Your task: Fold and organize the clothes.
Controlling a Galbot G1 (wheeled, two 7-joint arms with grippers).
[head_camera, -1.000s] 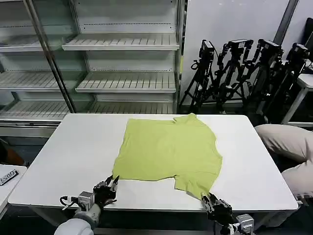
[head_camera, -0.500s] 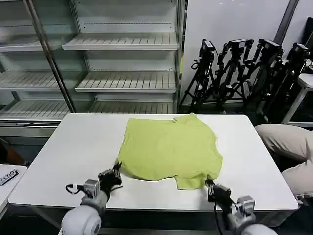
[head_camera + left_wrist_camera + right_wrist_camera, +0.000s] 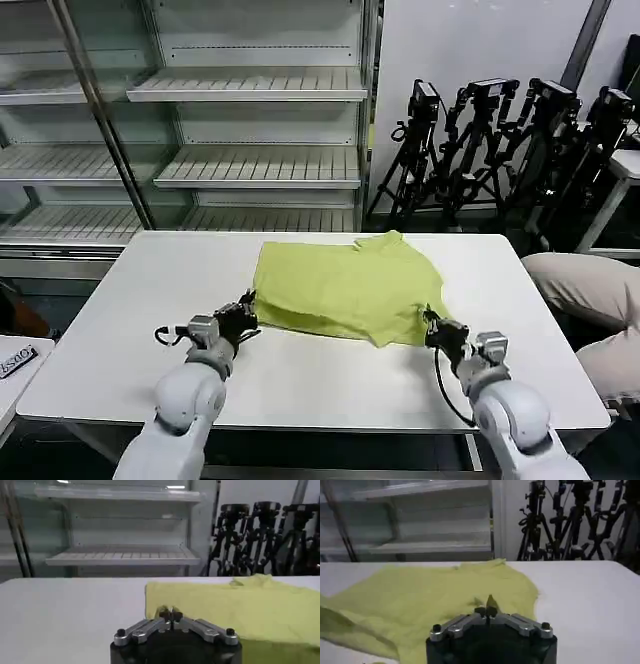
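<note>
The yellow-green T-shirt [image 3: 345,285] lies in the middle of the white table [image 3: 130,310], just below the centre of the head view. Its near edge is lifted and doubled over the rest of the cloth, so a folded layer runs across the front.

The left gripper [image 3: 243,313] sits left of centre in the head view, at the shirt's near-left corner. In the left wrist view its fingers [image 3: 163,614] are pressed together on the edge of the fabric, pinching it.

The right gripper [image 3: 432,322] is right of centre, at the shirt's near-right corner. In the right wrist view a small peak of yellow cloth stands between its closed fingertips [image 3: 488,611].

Metal shelves [image 3: 250,85] fill the upper left of the frame, and black tripods [image 3: 500,150] stand at the upper right.
</note>
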